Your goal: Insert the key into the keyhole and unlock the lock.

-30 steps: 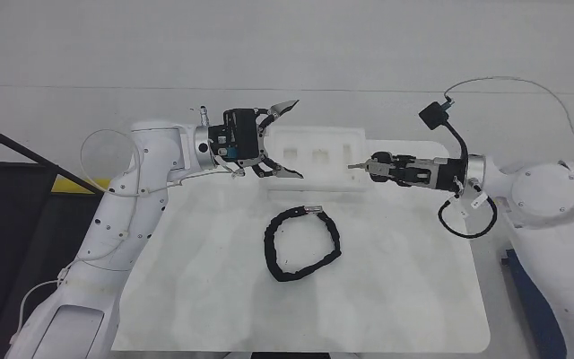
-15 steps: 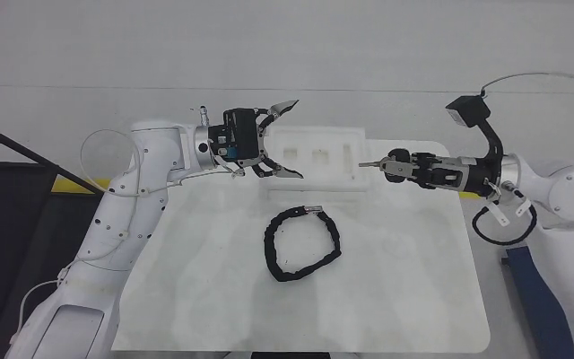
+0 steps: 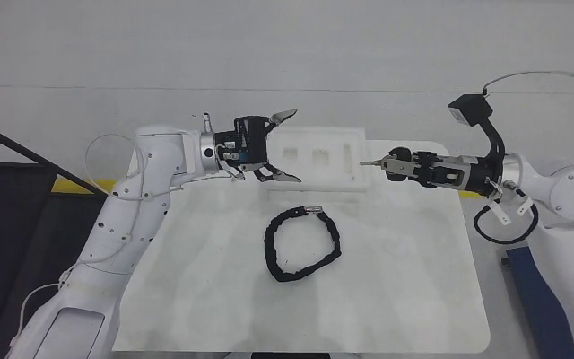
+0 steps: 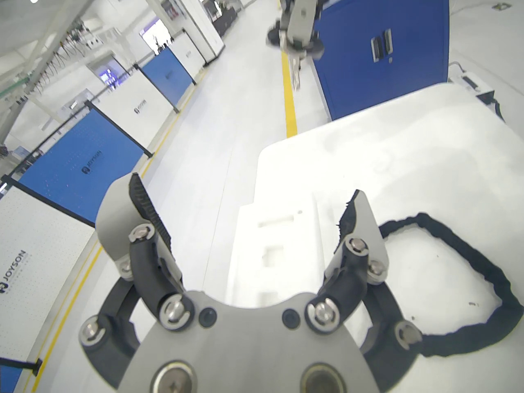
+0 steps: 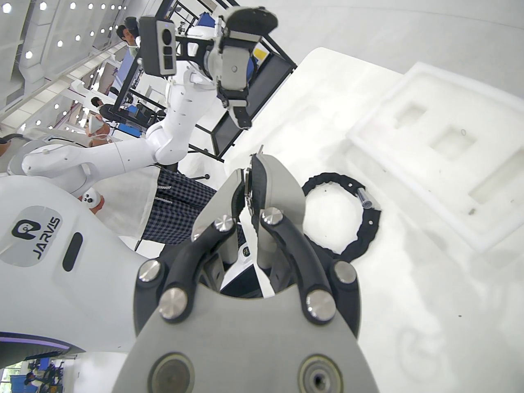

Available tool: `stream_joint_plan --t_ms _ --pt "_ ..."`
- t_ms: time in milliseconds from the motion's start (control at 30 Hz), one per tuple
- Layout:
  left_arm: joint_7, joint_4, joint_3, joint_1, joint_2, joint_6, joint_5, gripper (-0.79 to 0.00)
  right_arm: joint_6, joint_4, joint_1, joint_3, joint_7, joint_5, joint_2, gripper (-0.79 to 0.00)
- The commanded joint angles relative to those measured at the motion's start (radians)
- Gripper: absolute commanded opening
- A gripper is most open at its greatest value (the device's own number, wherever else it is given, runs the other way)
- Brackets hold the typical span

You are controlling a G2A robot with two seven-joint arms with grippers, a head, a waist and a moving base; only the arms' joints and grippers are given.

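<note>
Top view: right gripper [image 3: 386, 164], pinched shut on the key [image 3: 367, 163], held just beside the right end of the white foam tray [image 3: 341, 136]; left gripper [image 3: 289, 145], jaws spread wide, at the tray's left end; black chain lock [image 3: 302, 242], coiled mid-table [image 3: 404, 287], near the tray.

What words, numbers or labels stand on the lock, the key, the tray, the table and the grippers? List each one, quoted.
Nothing to quote:
chain lock: no text on the black sleeve; its metal end is too small to tell.
key: too small to read.
foam tray: none.
table: none.
left gripper: none.
right gripper: none.
</note>
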Motion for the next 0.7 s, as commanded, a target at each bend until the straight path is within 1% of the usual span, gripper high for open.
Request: stream_joint_plan --t_ms 0,100,167,233,300,367,500,667 --pt "-0.046 0.011 0.037 0.0 0.002 0.0 -0.023 0.0 0.0 0.0 0.0 0.0 0.0 0.0 0.0 -0.785" --pt "-0.066 0.054 0.092 0.002 0.005 0.0 -0.054 0.0 0.0 0.0 0.0 0.0 0.0 0.0 0.0 -0.785" --pt "-0.053 0.1 0.127 0.008 0.006 0.0 -0.072 0.0 0.0 0.0 0.0 0.0 0.0 0.0 0.0 -0.785" --pt "-0.059 0.134 0.173 0.002 0.005 0.0 -0.053 0.0 0.0 0.0 0.0 0.0 0.0 0.0 0.0 -0.785" --pt "-0.027 0.187 0.205 -0.001 0.002 0.0 -0.072 0.0 0.0 0.0 0.0 0.0 0.0 0.0 0.0 -0.785" --pt "-0.01 0.211 0.227 -0.004 -0.002 0.0 -0.067 0.0 0.0 0.0 0.0 0.0 0.0 0.0 0.0 -0.785" --pt "0.046 0.282 0.278 -0.004 -0.017 0.0 -0.071 0.0 0.0 0.0 0.0 0.0 0.0 0.0 0.0 -0.785" --pt "0.105 0.368 0.337 -0.021 -0.041 0.004 -0.063 0.0 0.0 0.0 0.0 0.0 0.0 0.0 0.0 -0.785"
